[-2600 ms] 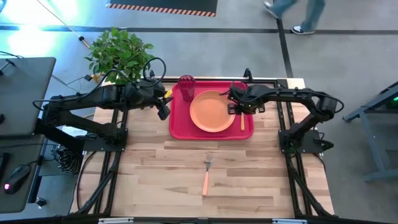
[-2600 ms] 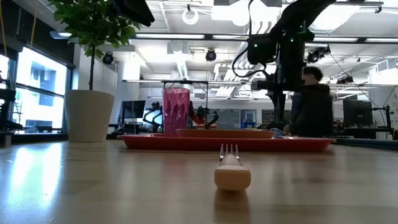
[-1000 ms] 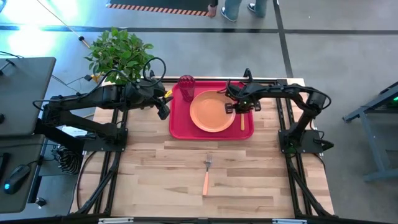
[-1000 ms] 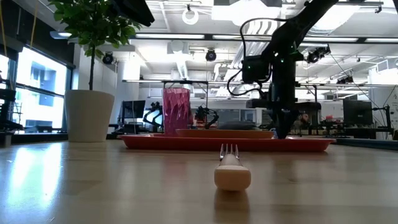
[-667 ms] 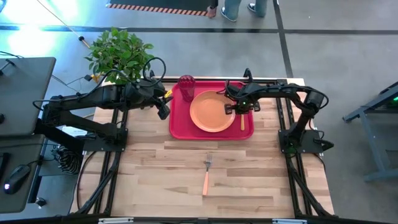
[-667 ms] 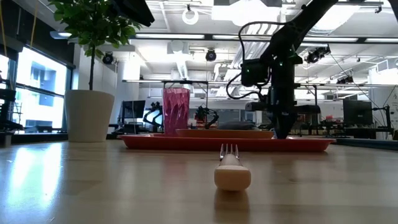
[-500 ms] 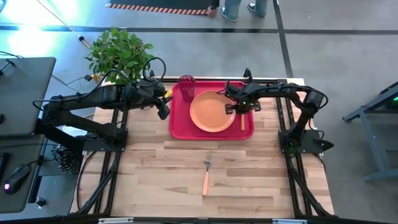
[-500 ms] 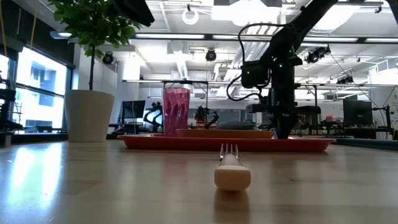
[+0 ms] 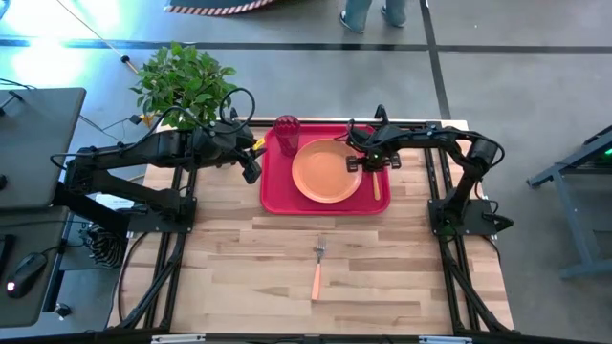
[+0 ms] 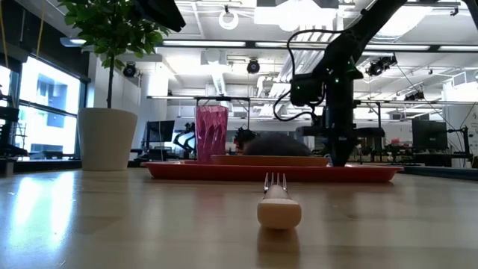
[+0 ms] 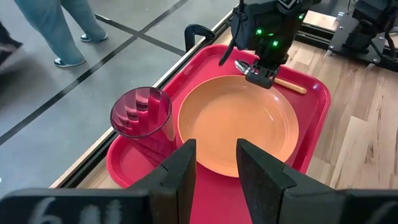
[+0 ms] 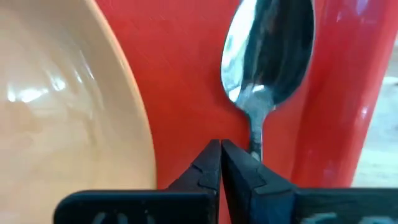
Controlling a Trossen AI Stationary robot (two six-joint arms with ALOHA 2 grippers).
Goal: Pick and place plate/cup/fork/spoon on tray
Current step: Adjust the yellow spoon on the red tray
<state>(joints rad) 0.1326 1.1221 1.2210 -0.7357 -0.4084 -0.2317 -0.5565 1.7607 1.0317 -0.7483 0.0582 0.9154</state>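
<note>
The red tray (image 9: 277, 196) lies at the table's far middle. On it stand the dark red cup (image 9: 287, 129) and the orange plate (image 9: 326, 170), and the spoon (image 9: 376, 186) lies flat along its right rim. The fork (image 9: 317, 268) lies on the bare wood nearer the front, tines toward the tray. My right gripper (image 12: 221, 148) is shut and points down at the tray floor between the plate's rim and the spoon. My left gripper (image 11: 214, 165) hovers open at the tray's left edge with nothing between its fingers. My right gripper comes from above with its fingers shut. The outer side of one finger (image 12: 245, 171) lies against the spoon's thin neck (image 12: 255, 134), just behind the silver bowl (image 12: 267, 50). Nothing is between the fingers. The spoon lies flat on the tray floor.
A potted plant (image 9: 182, 81) in a white pot (image 10: 107, 138) stands at the table's far left corner. A person's legs (image 9: 368, 11) pass on the floor beyond the table. Bare wood (image 9: 402, 277) stretches around the fork on the near half.
My right gripper has come down low on the tray beside the spoon. The spoon's handle has swung a little toward the tray's right rim.
</note>
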